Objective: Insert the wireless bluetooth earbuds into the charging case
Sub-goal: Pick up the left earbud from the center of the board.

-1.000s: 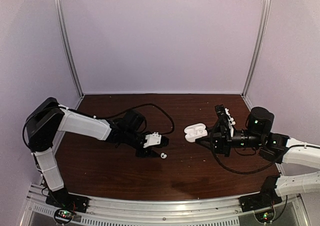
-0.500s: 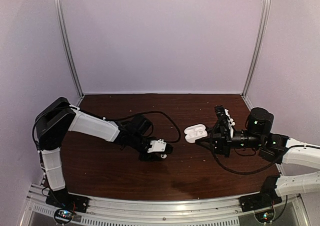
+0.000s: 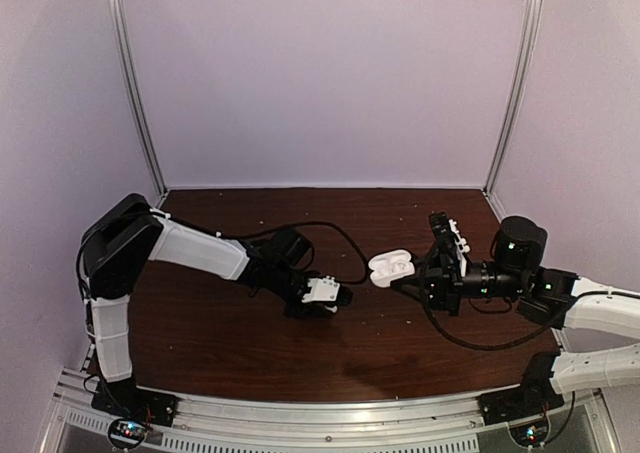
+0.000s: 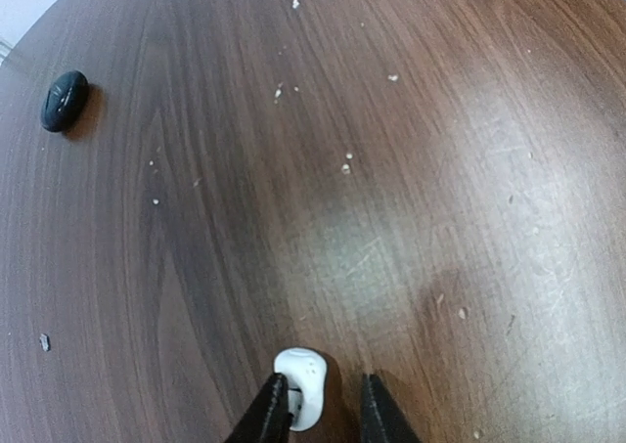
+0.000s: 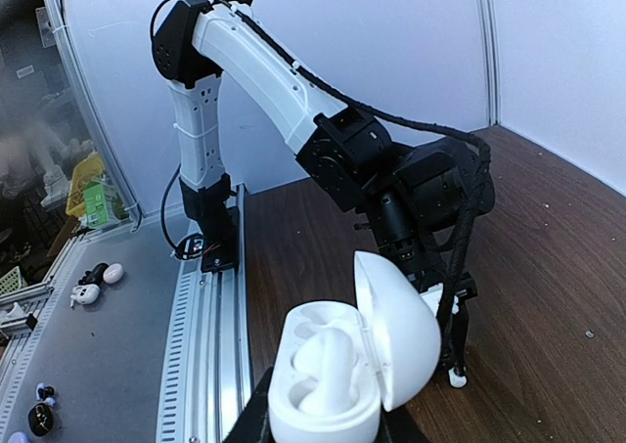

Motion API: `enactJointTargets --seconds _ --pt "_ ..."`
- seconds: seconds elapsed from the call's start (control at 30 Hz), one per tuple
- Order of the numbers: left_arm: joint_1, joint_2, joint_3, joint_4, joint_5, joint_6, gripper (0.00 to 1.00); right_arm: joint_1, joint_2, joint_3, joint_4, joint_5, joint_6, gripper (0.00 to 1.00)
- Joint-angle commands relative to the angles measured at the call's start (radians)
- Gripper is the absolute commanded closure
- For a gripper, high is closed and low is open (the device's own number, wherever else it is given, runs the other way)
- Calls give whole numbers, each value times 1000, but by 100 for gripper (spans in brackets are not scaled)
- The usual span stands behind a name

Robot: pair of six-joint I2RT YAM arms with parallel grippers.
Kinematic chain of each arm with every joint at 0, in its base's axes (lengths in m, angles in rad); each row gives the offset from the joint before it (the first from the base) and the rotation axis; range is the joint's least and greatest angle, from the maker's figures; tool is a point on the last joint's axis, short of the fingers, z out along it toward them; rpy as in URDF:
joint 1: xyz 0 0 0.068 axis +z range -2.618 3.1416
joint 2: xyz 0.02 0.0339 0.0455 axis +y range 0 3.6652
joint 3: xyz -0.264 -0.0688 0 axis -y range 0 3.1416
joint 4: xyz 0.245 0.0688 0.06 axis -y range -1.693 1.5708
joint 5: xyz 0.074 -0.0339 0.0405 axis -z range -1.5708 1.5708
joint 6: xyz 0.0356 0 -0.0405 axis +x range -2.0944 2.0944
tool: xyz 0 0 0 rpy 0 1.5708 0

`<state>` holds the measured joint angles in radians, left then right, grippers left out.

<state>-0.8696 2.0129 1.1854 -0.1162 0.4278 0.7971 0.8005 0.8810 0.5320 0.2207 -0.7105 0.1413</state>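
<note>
Straddling a white earbud (image 4: 299, 384) on the table (image 4: 391, 169) with the left claw (image 4: 321, 416), fingers (image 4: 269, 414) a little apart, one touching it. Clamped on the open white case (image 5: 333, 375) with the right claw (image 5: 323, 425), above the table.

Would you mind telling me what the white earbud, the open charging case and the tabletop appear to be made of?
Earbud: likely glossy white plastic, showing a soft highlight. Charging case: smooth white moulded plastic, satin sheen. Tabletop: dark wood or wood-look laminate, grain streaks and fine scratches.
</note>
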Motion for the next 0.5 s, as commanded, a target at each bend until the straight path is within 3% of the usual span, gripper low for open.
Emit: enactJointTargets --seconds 0.0,0.47 --pt "0 21 20 -24 -15 16 77 -5 -10 -8 17 12 2 100" --pt "26 -134 6 16 9 -95 100 -6 -24 -7 16 25 5 100"
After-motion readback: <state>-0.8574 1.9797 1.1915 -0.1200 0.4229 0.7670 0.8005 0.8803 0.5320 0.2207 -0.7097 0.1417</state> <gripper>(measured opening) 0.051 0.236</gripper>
